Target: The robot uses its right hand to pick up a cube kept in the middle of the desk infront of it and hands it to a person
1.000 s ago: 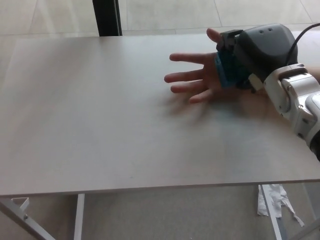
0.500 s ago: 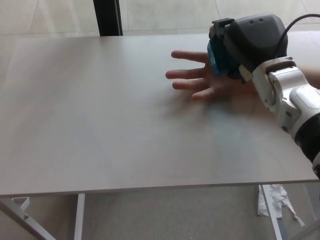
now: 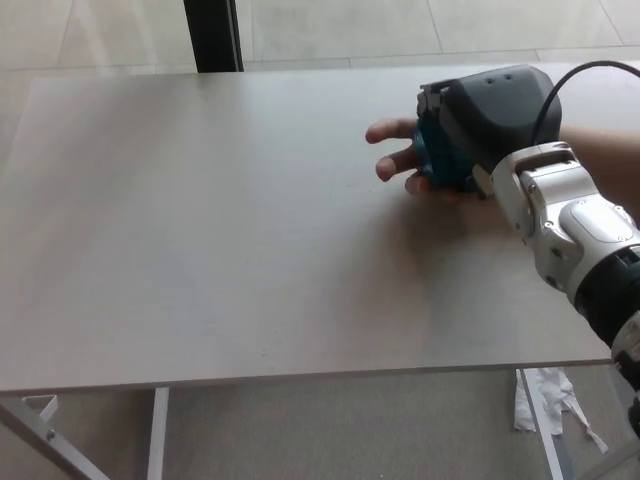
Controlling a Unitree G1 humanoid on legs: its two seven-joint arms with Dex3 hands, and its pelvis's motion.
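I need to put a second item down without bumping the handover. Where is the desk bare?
The desk is bare across its whole left and middle, from the far edge to the near edge. It is crowded only at the far right, where the right hand holds the cube over a person's hand.

Before me, the desk has a pale, matte top, plain and unmarked, filling most of the view. Its near edge runs straight across the lower part of the view. Below it I note white metal legs and a slanted brace at lower left. The floor underneath is beige. Crumpled white scrap lies on the floor at lower right. Beyond the far edge, light tiles and a dark upright post. Lighting is soft and even.
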